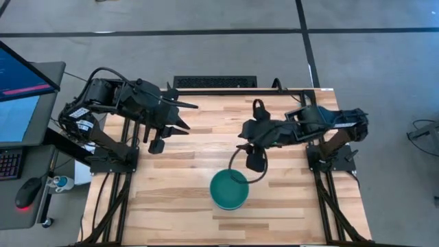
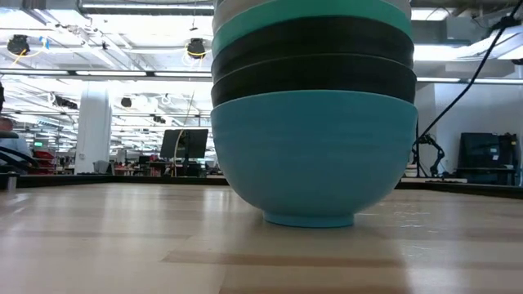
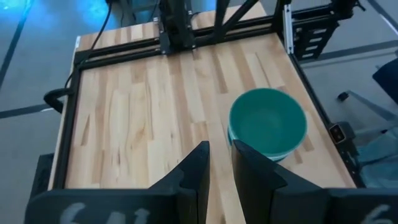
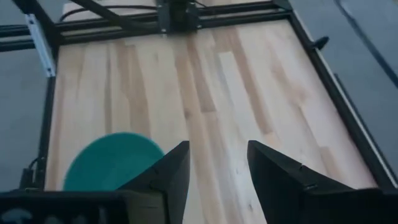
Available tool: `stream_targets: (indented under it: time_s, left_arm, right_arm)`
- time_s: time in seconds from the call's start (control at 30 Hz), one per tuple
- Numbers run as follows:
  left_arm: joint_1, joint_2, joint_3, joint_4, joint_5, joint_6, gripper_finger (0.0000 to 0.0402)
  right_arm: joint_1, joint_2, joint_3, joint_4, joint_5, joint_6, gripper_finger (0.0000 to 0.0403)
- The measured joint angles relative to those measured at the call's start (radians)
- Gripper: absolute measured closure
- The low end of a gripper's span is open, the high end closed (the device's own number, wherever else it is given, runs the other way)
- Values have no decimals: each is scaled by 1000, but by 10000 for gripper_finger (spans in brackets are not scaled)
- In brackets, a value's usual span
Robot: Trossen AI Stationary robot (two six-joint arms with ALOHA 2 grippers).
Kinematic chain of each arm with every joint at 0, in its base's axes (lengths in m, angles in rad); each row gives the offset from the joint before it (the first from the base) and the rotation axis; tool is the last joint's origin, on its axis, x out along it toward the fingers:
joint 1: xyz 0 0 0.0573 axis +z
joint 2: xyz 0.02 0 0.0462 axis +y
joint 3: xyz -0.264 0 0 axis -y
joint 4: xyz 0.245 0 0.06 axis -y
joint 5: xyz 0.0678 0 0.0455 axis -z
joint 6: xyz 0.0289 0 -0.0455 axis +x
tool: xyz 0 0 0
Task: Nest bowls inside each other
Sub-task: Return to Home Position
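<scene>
Right gripper (image 4: 217, 152) first: I've got its fingers parted a fair way, bare wood showing through the gap, nothing in its hold. It hangs above the table (image 1: 171, 178), a little right of the middle. Over to the left gripper (image 3: 219, 149): its fingers are drawn close, only a narrow slit of wood between them, and it too is carrying nothing. It sits high over the left rear part of the table, close to its own base.

Now the bowls. I see one stack of bowls (image 1: 228, 191) standing upright on the wood toward the front edge, about mid-width, near the right gripper but clear of it and well apart from the left one. From above, only the teal green bowl (image 3: 267, 121) shows, sitting on top and open side up, with a pale rim peeking out just under it in the left wrist view. From table height I read the pile upward: a light blue bowl (image 2: 315, 155) at the bottom with its foot on the table, two black bowls (image 2: 315, 77) nested in it, then a blue-green rim, then a pale one cut off by the picture's edge.

Off the table's left side stands a monitor (image 1: 20, 82).
</scene>
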Motion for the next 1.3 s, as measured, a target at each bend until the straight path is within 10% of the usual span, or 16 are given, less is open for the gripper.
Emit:
stream_targets:
  time_s: [0.5,1.0,1.3]
  left_arm:
    - [-1,-69,-72,133,1,-32,367]
    - [49,-475,-918,910,-30,-157,371]
    - [52,-701,-1222,1010,-129,-241,371]
  right_arm:
    - [98,-475,-658,547,20,-11,218]
    - [122,-845,-1065,805,24,-5,221]
    - [33,-846,-1148,779,24,-6,221]
